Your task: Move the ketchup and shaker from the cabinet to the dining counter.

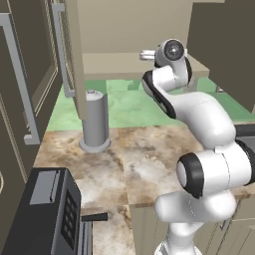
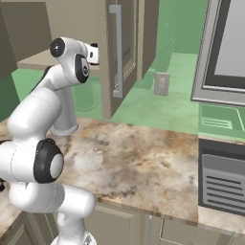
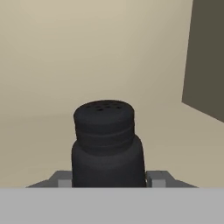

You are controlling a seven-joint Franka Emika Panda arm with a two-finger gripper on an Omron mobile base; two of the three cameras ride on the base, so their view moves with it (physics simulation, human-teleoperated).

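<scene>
The black shaker [image 3: 107, 144], with small holes in its ribbed cap, stands upright between my two grey fingers [image 3: 156, 179], which touch its sides low down. My gripper [image 3: 109, 180] is shut on it inside the open tan cabinet [image 1: 114, 63], just above the shelf. From the base views my hand [image 1: 147, 55] [image 2: 94, 52] reaches past the open cabinet door [image 2: 117, 52] with its silver bar handle. The ketchup and the dining counter are out of view.
A tall grey cylinder on a round base [image 1: 94, 122] stands on the marble worktop [image 1: 144, 164] below the cabinet. A dark appliance [image 1: 50, 214] sits at the near left, another [image 2: 222, 182] at the right under a framed oven front [image 2: 229, 48].
</scene>
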